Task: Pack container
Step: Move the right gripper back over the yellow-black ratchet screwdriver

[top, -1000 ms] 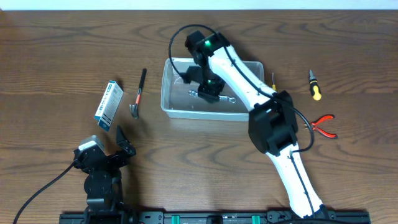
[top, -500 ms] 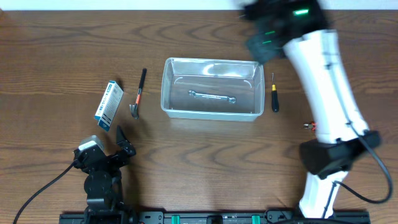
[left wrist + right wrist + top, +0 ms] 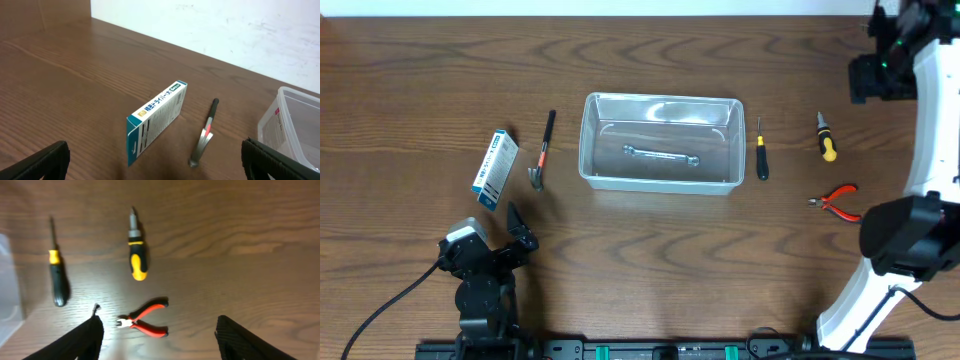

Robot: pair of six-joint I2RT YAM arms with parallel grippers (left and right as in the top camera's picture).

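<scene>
- While a wrench [image 3: 661, 156] is already seen lying flat on the floor of the container [image 3: 662, 184], which is set near the middle of the surface [image 3: 640, 270], the packing is judged to be barely begun.
- To the left of the container, a hammer [image 3: 542, 152] and a blue-and-white box [image 3: 495, 167] are seen lying on the surface, the hammer nearer the tub and the box just beyond it.
- To the right, a slim black-handled screwdriver [image 3: 761, 156] is found just beside the container wall. A yellow-and-black screwdriver [image 3: 827, 137] and red pliers [image 3: 837, 202] are laid farther out.
- Five things are thus counted outside the tub; whether all of them are meant to be packed cannot be told.
- The right gripper [image 3: 159, 335] is held above the right-hand tools with its fingers spread apart and nothing between them, so a pick from that group is judged likely, though not yet started.
- The left gripper [image 3: 520, 228] is parked well above the surface near the front edge, its fingers wide apart and empty, pointed toward the box and hammer.
</scene>
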